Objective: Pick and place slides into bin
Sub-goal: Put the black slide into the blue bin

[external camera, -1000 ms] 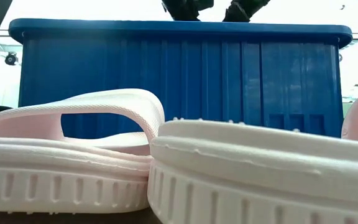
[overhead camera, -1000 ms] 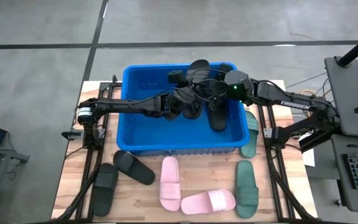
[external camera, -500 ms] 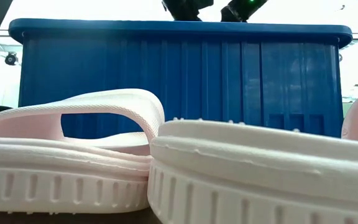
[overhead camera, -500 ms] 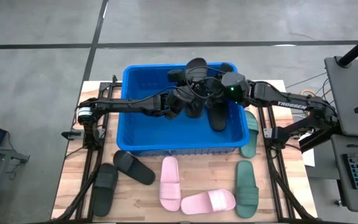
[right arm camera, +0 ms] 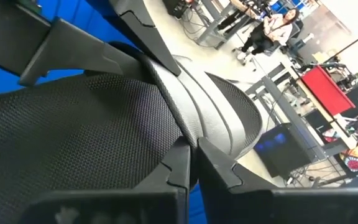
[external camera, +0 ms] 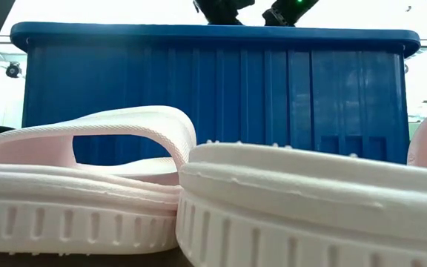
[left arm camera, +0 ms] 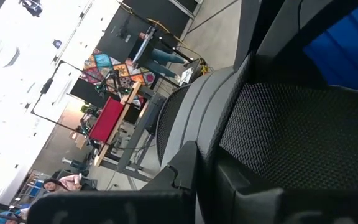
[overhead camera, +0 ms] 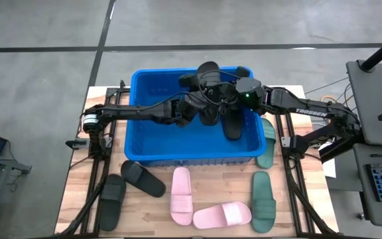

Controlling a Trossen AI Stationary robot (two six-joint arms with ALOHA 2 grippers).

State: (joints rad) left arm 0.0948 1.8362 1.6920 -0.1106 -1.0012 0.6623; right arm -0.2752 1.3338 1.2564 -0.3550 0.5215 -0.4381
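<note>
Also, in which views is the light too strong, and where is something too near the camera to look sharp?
Low view: the room behind the bin is washed out to white, and the pink slides fill the foreground, soft. Left wrist view: the upper corner is blown out by bright light. Both wrist views: a black slide sits very close, its texture filling the picture.

Over the bin (overhead camera: 148, 119), the far right corner is blocked: both my arms meet there around a raised black slide (overhead camera: 210, 74). The bin's left half lies open to approach from above. In front of the bin, slides crowd the table (overhead camera: 78, 192); its front left corner stays passable.
</note>
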